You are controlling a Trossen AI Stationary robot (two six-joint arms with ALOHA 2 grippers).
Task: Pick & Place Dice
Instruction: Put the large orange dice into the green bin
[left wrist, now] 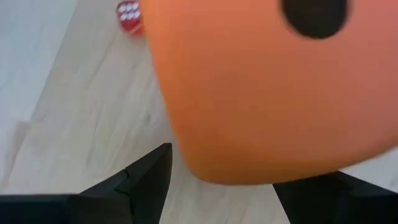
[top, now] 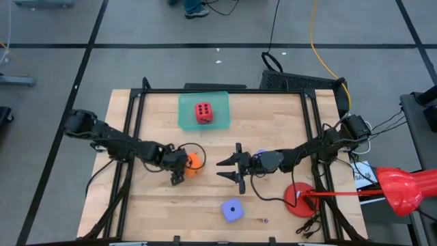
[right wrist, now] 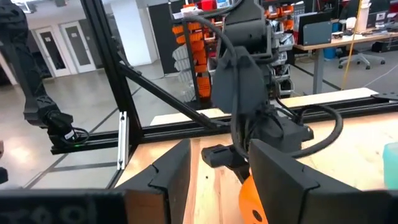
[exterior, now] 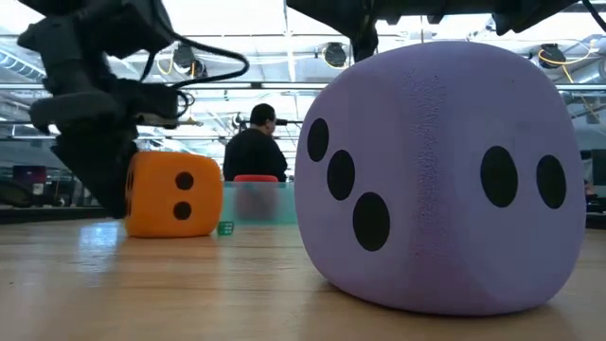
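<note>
Orange die sits mid-table between our left gripper's spread fingers. We close squarely on opposite faces, then carry it to the tray. Our right gripper waits nearby, part-open, empty.

high: overhead, straight down, whole table | low: table-top level, facing the room, purple die very near | left wrist: pressed close to orange die, red die at 11 o'clock | right wrist: faces left arm | shared: orange die in all four views
</note>
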